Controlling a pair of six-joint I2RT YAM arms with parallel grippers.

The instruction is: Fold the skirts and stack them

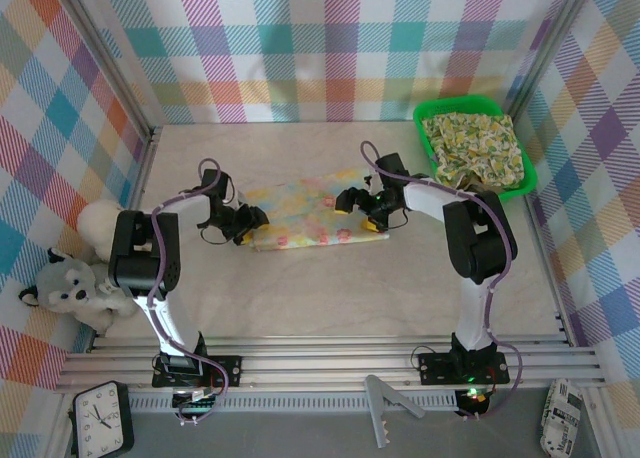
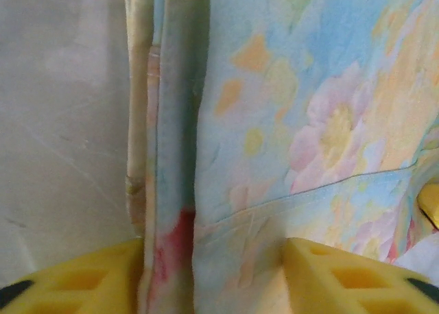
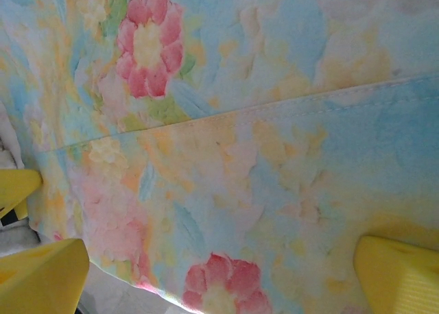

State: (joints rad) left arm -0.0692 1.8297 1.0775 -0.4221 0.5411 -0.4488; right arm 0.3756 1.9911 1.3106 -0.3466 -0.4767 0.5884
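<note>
Two skirts: pale floral skirt (image 1: 315, 213) folded flat mid-table, long axis left to right; yellow-green skirt (image 1: 472, 150) crumpled in green tray (image 1: 528, 183), far right. Two grippers: left gripper (image 1: 252, 221) half-closed astride pale skirt's left edge, pinch uncertain; right gripper (image 1: 360, 213) spread wide over right end.

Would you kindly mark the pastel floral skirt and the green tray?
pastel floral skirt (image 1: 305, 213): top external view, middle of the cloth.
green tray (image 1: 455, 102): top external view, far rim.
</note>
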